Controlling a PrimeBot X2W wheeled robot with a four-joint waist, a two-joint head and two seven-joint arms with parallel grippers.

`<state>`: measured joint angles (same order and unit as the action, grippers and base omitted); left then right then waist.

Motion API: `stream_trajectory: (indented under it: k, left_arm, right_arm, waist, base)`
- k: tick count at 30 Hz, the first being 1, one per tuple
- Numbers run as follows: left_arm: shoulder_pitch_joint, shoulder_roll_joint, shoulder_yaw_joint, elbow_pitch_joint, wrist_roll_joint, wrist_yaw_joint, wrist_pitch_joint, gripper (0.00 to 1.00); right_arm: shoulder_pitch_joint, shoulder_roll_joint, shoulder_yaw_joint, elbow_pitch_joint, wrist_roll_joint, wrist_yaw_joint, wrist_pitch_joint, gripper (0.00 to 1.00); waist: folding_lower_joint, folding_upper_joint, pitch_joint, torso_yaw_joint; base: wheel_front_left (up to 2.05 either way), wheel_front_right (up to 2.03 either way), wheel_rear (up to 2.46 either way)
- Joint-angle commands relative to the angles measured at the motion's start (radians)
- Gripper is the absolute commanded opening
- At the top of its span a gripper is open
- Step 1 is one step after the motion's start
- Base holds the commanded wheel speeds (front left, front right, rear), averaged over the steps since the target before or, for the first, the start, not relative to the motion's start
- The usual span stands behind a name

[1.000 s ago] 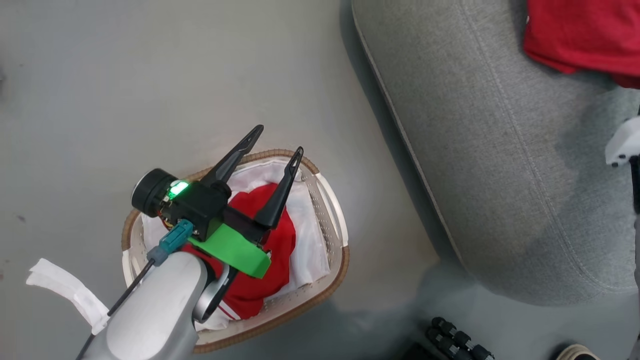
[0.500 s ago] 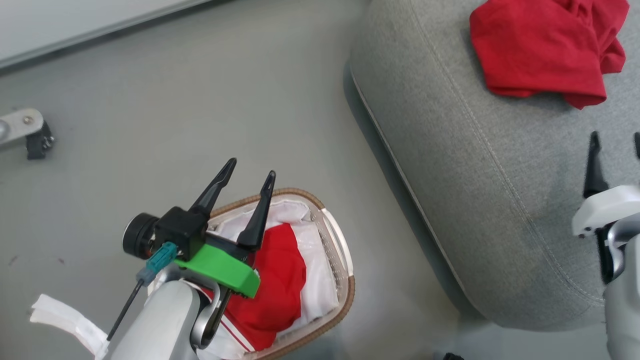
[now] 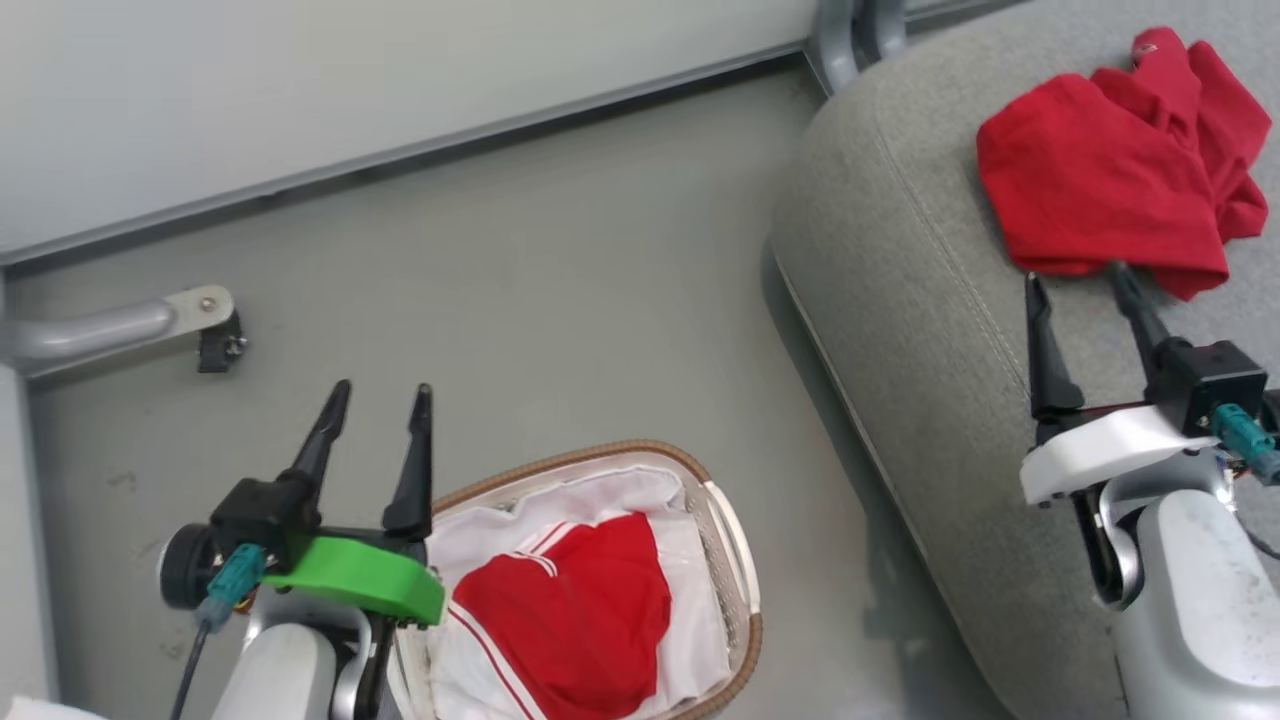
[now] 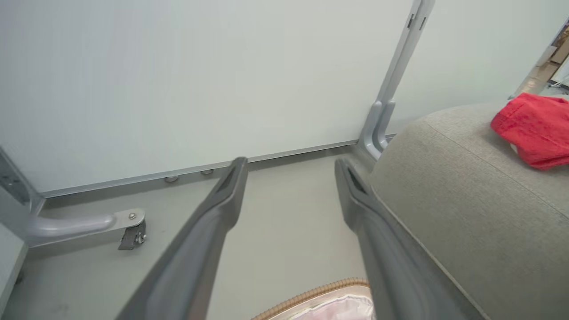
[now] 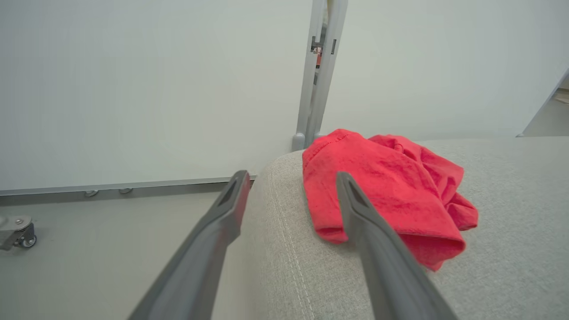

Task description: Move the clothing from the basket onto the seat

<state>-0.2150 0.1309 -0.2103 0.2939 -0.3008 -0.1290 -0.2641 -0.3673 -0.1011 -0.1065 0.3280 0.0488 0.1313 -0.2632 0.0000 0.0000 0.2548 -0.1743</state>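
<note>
Our right gripper [image 3: 1075, 278]: spread, empty, tips just beside red garment [image 3: 1100, 190] near seat [image 3: 950, 420] edge. Left gripper [image 3: 383, 388] spread too, bare floor [image 3: 550, 300] ahead.

Bare floor [image 3: 560, 300] across mid-frame, between the basket [image 3: 735, 570] at bottom centre and the seat [image 3: 920, 400] at right, gives open passage. Obstacles: wall panel [image 3: 400, 70] along the top, castered foot [image 3: 200, 325] at mid-left, and post [image 3: 850, 30] at upper centre, where the gap beside the seat seems narrow.
</note>
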Motion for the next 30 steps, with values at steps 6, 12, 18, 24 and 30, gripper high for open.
stream_trajectory:
  k: [6, 12, 18, 24, 30]
  left_arm:
    - [0.073, -0.024, 0.103, 0.015, 0.048, -0.003, -0.001, 1.0]
    - [0.126, -0.041, 0.166, 0.028, 0.082, -0.003, -0.001, 1.0]
    - [0.185, -0.054, 0.191, 0.032, 0.094, -0.003, -0.001, 1.0]
    - [0.22, -0.067, 0.202, 0.032, 0.094, -0.003, -0.001, 1.0]
    - [0.213, -0.072, 0.193, 0.029, 0.093, -0.003, -0.001, 1.0]
  right_arm:
    - [0.077, 0.019, 0.047, -0.019, 0.035, -0.001, -0.002, 1.0]
    - [0.137, 0.031, 0.069, -0.006, 0.046, -0.001, -0.002, 1.0]
    - [0.193, 0.031, 0.089, 0.014, 0.055, -0.001, -0.002, 1.0]
    - [0.225, 0.033, 0.092, 0.021, 0.062, -0.001, -0.002, 1.0]
    - [0.212, 0.035, 0.103, 0.02, 0.068, -0.001, -0.002, 1.0]
  waist:
    - [0.0, 0.0, -0.112, 0.093]
    - [0.0, 0.0, -0.158, 0.116]
    - [0.0, 0.0, -0.199, 0.121]
    - [0.0, 0.0, -0.215, 0.119]
    - [0.0, 0.0, -0.198, 0.113]
  base:
    - [0.0, 0.0, 0.0]
    - [0.0, 0.0, 0.0]
    - [0.0, 0.0, 0.0]
    - [0.0, 0.0, 0.0]
    - [0.0, 0.0, 0.0]
